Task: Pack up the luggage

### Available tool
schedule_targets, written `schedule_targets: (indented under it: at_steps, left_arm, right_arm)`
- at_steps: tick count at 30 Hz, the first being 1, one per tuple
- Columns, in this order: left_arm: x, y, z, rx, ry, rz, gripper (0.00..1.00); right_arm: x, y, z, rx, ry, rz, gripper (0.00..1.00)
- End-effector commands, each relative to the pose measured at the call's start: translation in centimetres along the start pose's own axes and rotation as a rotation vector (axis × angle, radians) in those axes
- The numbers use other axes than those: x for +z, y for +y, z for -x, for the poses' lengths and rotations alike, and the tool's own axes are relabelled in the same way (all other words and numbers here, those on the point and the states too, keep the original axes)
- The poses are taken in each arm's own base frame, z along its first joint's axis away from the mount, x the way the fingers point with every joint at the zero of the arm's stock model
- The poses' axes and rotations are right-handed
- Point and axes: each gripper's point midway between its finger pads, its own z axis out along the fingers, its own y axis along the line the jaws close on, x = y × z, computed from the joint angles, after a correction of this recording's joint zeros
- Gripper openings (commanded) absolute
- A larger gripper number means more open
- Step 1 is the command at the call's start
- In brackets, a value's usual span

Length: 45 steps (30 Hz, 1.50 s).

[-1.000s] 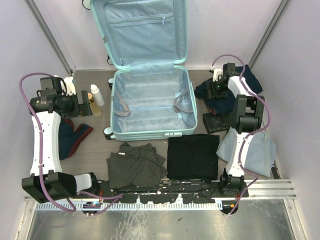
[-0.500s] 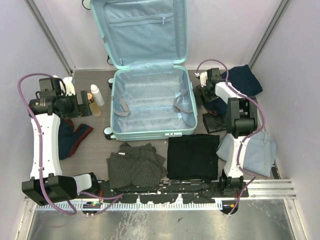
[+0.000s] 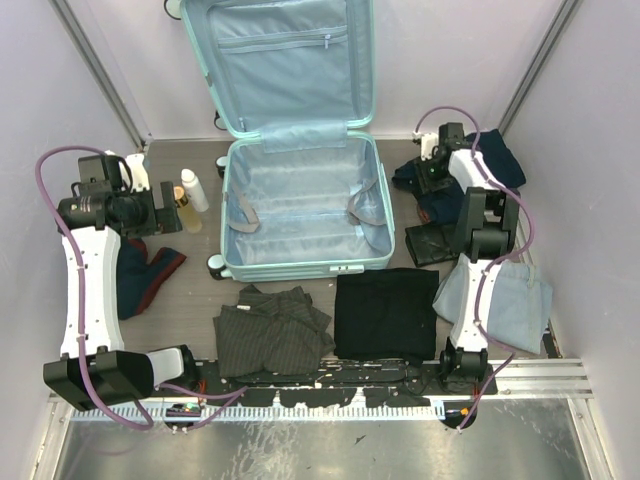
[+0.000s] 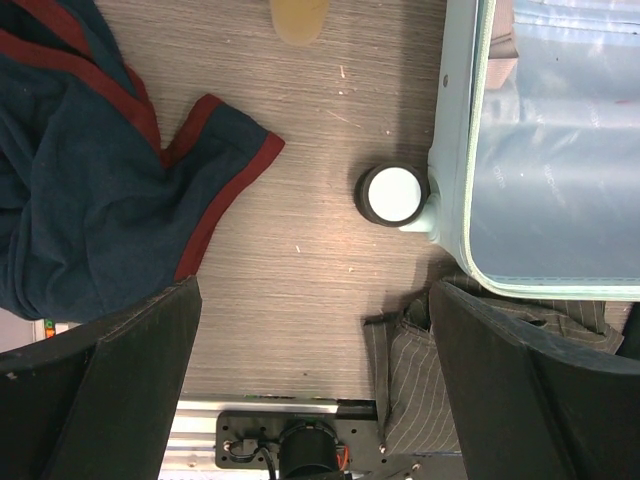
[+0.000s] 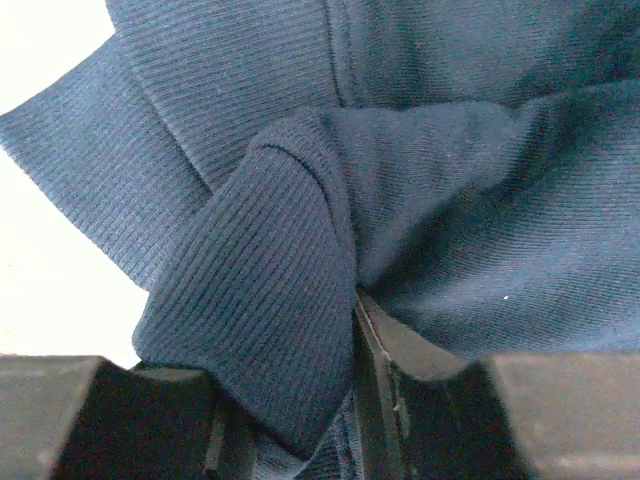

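The luggage (image 3: pixel 226 215) lies open at the table's centre, its lid (image 3: pixel 285 60) upright against the back wall and the blue-lined tub bare. In the left wrist view its mint corner (image 4: pixel 450 120) and a black wheel (image 4: pixel 392 194) show. My right gripper (image 3: pixel 428 172) sits low on a navy ribbed garment (image 3: pixel 495 155) right of the case. A fold of that garment (image 5: pixel 260 300) is bunched between its fingers, gripper (image 5: pixel 300 400) closing on it. My left gripper (image 3: pixel 165 212) hovers open left of the case, nothing between its fingers (image 4: pixel 312 300).
A navy garment with red trim (image 3: pixel 135 275) (image 4: pixel 90 190) lies at the left. A striped grey garment (image 3: pixel 270 330) (image 4: pixel 420 370) and a folded black one (image 3: pixel 385 312) lie in front of the case. Two bottles (image 3: pixel 190 200) stand beside its left wall. A pale blue garment (image 3: pixel 510 300) lies at the right.
The right gripper swung left toward the suitcase's corner, then back right onto the navy garment, and now is closing on a fold. The left arm has not moved.
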Motion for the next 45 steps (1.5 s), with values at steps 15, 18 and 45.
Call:
schedule_targets:
  at_steps: [15, 18, 45]
  left_arm:
    - [-0.4, -0.2, 2.8, 0.018, -0.075, -0.004, 0.98]
    - [-0.3, -0.2, 2.7, 0.02, -0.075, -0.008, 0.98]
    - [0.1, -4.0, 5.7, 0.007, -0.123, -0.109, 0.98]
  right_arm:
    - [-3.8, -0.1, 3.1, 0.126, -0.083, 0.208, 0.01]
    - [-6.9, 0.2, 5.4, 0.157, -0.177, 0.268, 0.01]
    - [-24.7, 4.9, 14.9, 0.45, -0.6, 0.697, 0.01]
